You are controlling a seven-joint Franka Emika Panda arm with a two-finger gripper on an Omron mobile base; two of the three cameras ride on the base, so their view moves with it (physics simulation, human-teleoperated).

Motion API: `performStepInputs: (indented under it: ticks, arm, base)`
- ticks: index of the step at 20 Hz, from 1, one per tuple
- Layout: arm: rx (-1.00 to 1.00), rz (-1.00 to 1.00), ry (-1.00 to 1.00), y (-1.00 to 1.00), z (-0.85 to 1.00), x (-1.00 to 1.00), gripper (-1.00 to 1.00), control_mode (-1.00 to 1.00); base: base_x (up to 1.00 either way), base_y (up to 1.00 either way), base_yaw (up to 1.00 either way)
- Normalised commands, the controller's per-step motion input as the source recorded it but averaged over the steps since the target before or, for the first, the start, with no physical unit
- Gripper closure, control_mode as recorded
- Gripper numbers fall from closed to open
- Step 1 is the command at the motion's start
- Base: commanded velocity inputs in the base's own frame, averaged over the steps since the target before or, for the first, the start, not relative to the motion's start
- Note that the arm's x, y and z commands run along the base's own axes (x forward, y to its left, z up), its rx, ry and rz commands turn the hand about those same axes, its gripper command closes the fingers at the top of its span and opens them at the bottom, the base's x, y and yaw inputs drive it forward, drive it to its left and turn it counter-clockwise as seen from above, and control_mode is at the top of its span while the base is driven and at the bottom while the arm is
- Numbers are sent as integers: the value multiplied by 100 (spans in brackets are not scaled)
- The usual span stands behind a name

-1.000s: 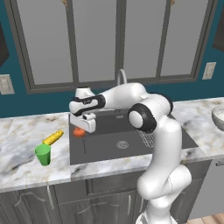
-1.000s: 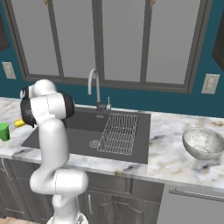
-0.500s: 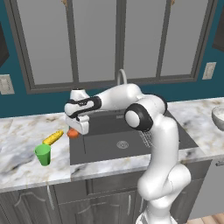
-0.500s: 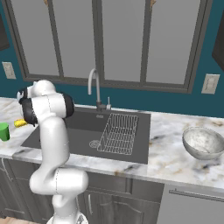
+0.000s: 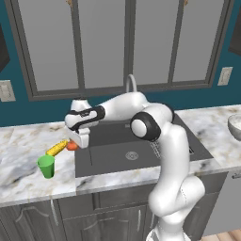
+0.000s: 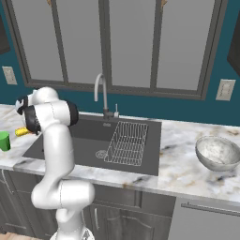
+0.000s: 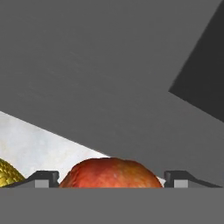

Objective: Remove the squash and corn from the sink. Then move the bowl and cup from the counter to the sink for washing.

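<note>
— So, from the left base view, where did the squash point(image 5: 71, 146) sit?
— At the sink's point(image 5: 141, 153) left rim, over the edge of the bench point(image 5: 19, 160), touching or just beside the corn point(image 5: 57, 148). The end effector point(image 5: 78, 140) hung right over it. The cup point(image 5: 46, 166) stood nearer the front edge, apart from both.
— Had that changed?
— Yes. A second earlier the squash was farther right, over the basin; it travelled left with the end effector.
— And the right base view?
— The arm's own joints hid the hand. The corn point(image 6: 21, 132) peeked out on the bench point(image 6: 187, 159), the cup point(image 6: 3, 140) showed at the left edge, and the bowl point(image 6: 218, 152) waited well to the right of the sink point(image 6: 84, 140), past the wire rack point(image 6: 126, 143).
— The hand view?
— The squash point(image 7: 111, 173) filled the span between the spread tips of the end effector point(image 7: 111, 180), so it looked gripped, jaws wide about it. The corn point(image 7: 6, 175) lay at the left, with white bench point(image 7: 39, 151) behind.
— Meaning?
— The corn seemed done, and the squash looked nearly out; releasing it appeared due next, then cup and bowl.
</note>
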Motion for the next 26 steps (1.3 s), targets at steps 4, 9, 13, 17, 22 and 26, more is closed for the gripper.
performStepInputs:
  ticks: [4,9,13,17,22,26]
  arm:
    - [0,-7,0,17,-23,3,100,-100]
    - [1,-5,0,18,-12,1,100,-100]
    - [5,-4,0,21,-5,0,100,-100]
    - [5,-5,0,22,-7,-1,100,-100]
    - [1,-7,1,18,-15,0,100,-100]
    - [0,-7,3,16,-14,0,100,-100]
  base:
    - [0,0,0]
    - [0,0,0]
    - [0,0,0]
    - [0,0,0]
    - [0,0,0]
    - [0,0,0]
